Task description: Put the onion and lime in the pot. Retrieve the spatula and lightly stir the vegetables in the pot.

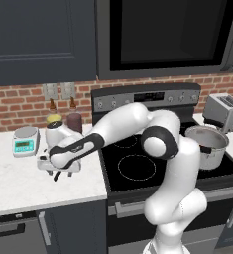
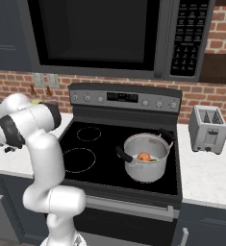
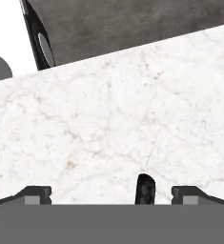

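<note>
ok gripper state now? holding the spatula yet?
Gripper: open, holding nothing, low over the white counter; a slim black handle end sits between the fingertips, not gripped.

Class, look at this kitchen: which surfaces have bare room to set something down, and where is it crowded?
Free: the white counter in front of the scale; the two left burners; the counter in front of the toaster. Crowded: the jars by the wall behind the open gripper, and around the pot.
</note>
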